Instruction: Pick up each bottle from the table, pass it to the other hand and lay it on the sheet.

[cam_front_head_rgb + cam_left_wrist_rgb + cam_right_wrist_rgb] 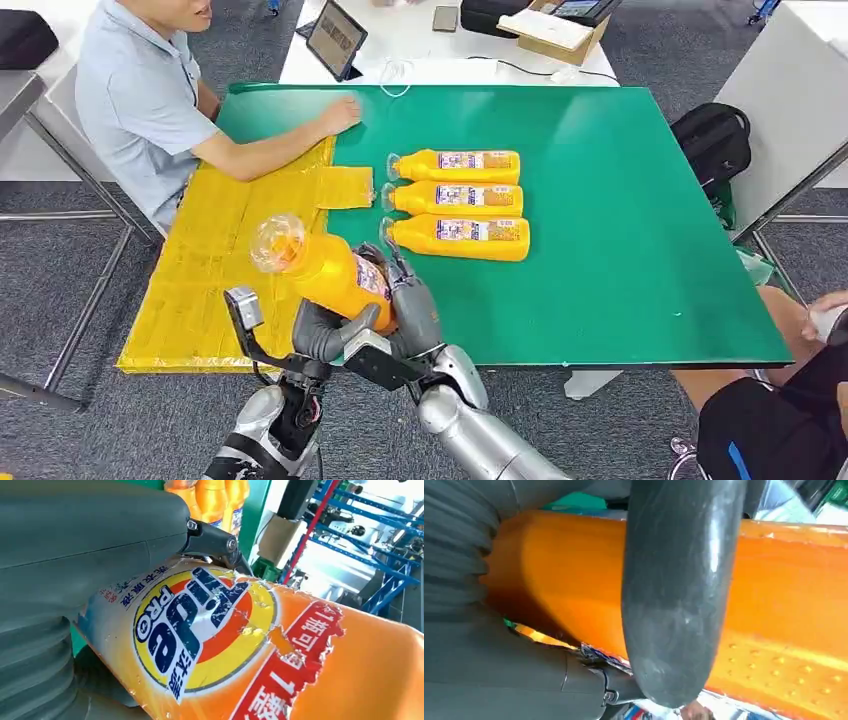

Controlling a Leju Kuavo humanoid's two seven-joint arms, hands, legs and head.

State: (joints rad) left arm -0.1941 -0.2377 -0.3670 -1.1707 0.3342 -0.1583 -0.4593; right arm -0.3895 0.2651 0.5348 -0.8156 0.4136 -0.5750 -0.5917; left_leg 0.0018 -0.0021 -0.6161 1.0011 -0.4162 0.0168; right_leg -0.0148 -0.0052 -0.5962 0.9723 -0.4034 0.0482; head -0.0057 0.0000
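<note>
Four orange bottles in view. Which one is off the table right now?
The held bottle, gripped between the left hand and right hand near the table's front edge. The other three bottles lie in a row on the green table.

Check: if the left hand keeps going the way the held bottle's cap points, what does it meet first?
Probably the yellow sheet. The left hand grips the bottle, cap aimed up-left over the sheet, the person's forearm further on. Height above the sheet is unclear.

Bright, even overhead light in head view; faint soft shadows beside bottles on worktop (620, 250). Sharp throughout. Glossy highlights on held bottle (300, 670) in wrist views; near surfaces soft, background overexposed, blurred.
</note>
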